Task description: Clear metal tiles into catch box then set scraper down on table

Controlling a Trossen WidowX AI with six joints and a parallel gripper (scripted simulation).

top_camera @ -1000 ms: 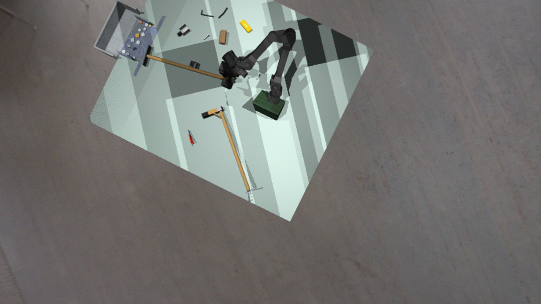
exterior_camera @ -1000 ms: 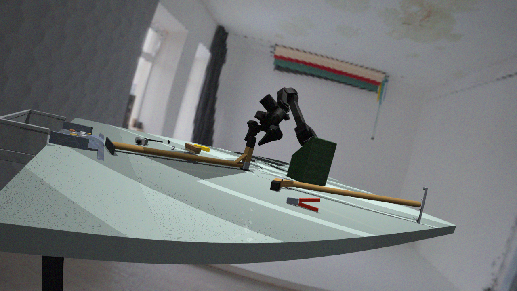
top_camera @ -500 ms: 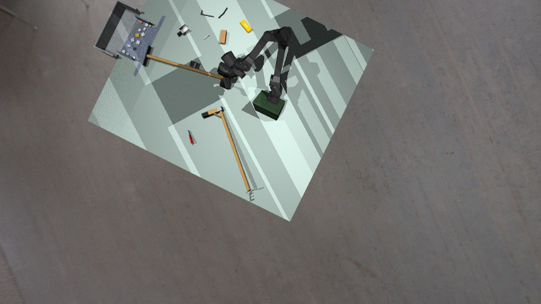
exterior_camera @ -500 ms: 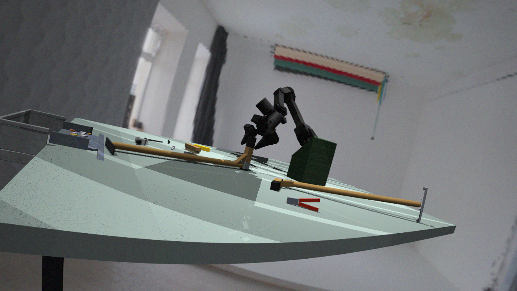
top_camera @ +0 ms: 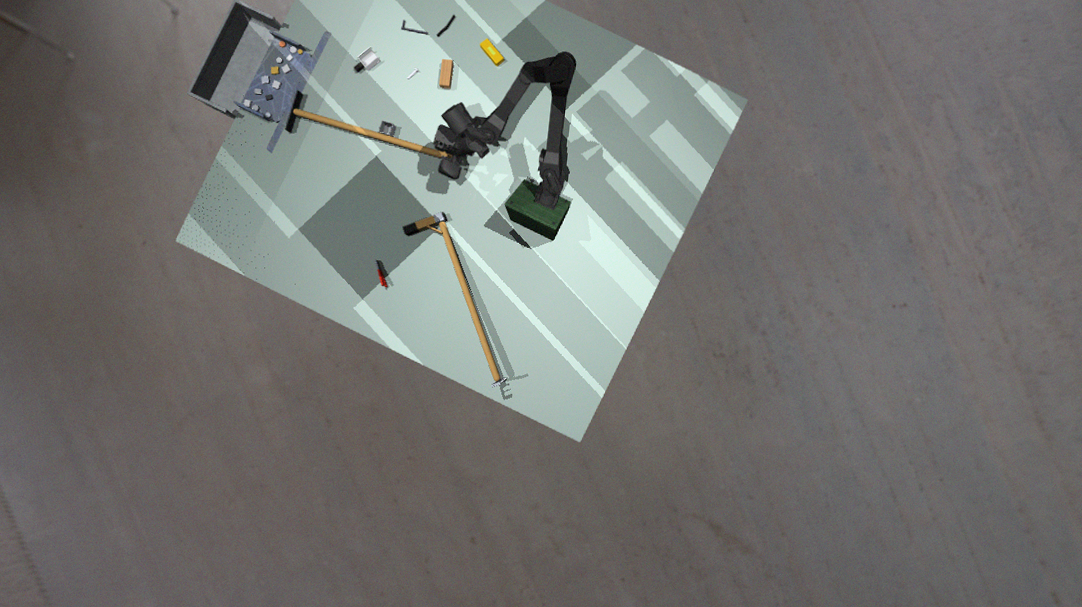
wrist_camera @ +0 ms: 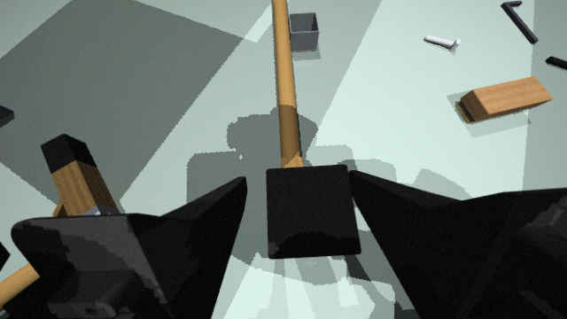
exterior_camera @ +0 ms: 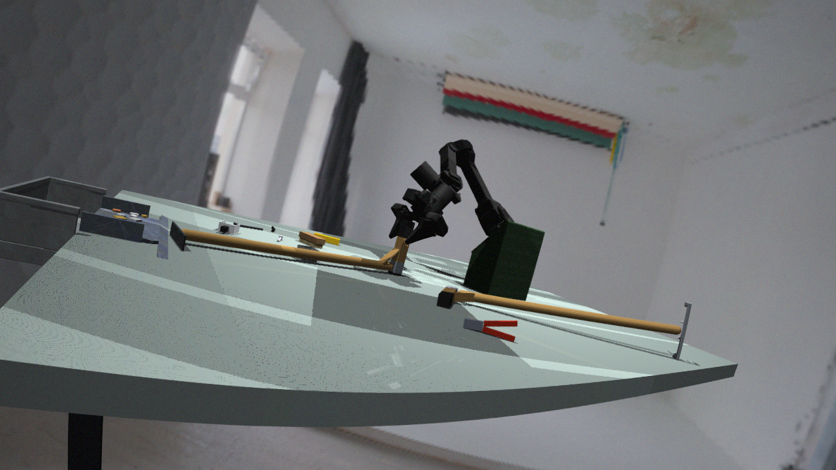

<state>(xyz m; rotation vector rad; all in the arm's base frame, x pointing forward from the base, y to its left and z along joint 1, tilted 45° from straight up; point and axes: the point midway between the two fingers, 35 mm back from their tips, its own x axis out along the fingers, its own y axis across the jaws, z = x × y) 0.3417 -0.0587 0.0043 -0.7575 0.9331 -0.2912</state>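
Observation:
The long scraper point(top_camera: 365, 131) point(exterior_camera: 280, 250) point(wrist_camera: 284, 80) lies on the table, its dark blade point(top_camera: 295, 112) point(exterior_camera: 178, 235) at the near end of the steel bench plate point(top_camera: 291, 81) point(exterior_camera: 111, 226). Several metal tiles point(top_camera: 273, 69) point(exterior_camera: 134, 214) lie on the plate. The catch box point(top_camera: 221, 52) point(exterior_camera: 34, 228) is at its far end. My gripper point(top_camera: 450, 156) point(exterior_camera: 401, 237) point(wrist_camera: 297, 180) is open around the black top of the scraper's upright grip point(wrist_camera: 312, 208). A gap shows beside the left finger; the right finger is close to or against the grip. The grip's lower part is hidden in the wrist view.
A second long-handled tool point(top_camera: 469, 298) point(exterior_camera: 573, 314) with a toothed head lies nearby. Red-handled pliers point(top_camera: 382, 275) point(exterior_camera: 494, 328) lie near it. A small grey open box point(top_camera: 387, 129) point(wrist_camera: 304, 33) is beside the scraper's handle. A wooden block point(top_camera: 445, 73) point(wrist_camera: 509, 98) and a yellow block point(top_camera: 491, 51) lie on the other side.

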